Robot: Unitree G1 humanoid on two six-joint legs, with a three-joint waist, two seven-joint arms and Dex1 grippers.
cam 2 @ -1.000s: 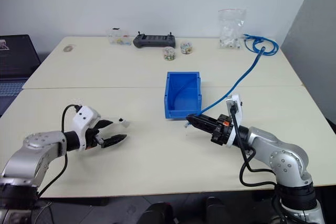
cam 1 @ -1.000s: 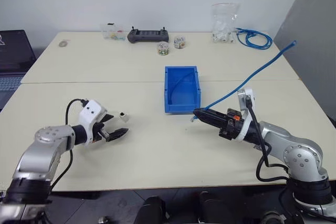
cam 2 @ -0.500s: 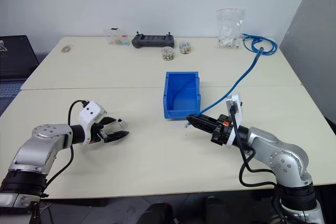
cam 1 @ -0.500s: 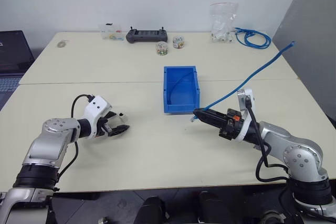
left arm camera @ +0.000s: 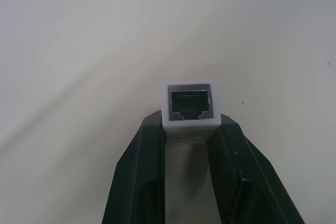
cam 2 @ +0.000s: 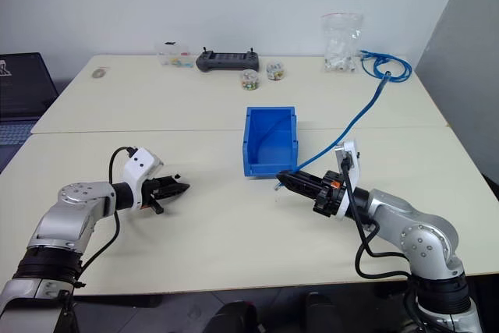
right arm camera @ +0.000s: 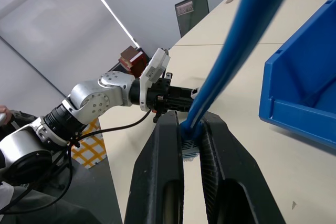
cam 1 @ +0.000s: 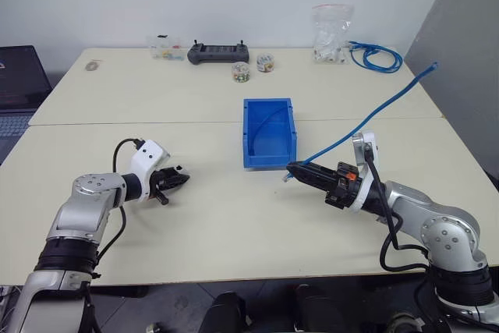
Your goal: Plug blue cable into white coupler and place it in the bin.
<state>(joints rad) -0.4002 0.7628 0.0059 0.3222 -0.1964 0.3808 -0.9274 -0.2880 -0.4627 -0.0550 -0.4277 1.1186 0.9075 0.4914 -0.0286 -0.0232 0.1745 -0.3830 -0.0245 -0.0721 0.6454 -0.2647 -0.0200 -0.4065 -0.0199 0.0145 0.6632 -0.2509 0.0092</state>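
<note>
Since earlier frame, left gripper (cam 1: pixel 176 178) reached forward, closed from wide onto white coupler (left arm camera: pixel 190 104); socket faced outward, ready to receive plug. Right gripper (cam 1: pixel 291 169) unmoved, pinched narrow on blue cable (cam 1: pixel 366 118) near plug end, strand trailing toward 2 o'clock. Bin (cam 1: pixel 268 161) sat empty, 12 o'clock of gap between grippers.

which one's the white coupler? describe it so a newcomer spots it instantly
On the near half of the cream table, left of the blue bin, find the left gripper. The white coupler is the tiny boxy block pinched between its black fingers, with a dark socket opening.
</note>
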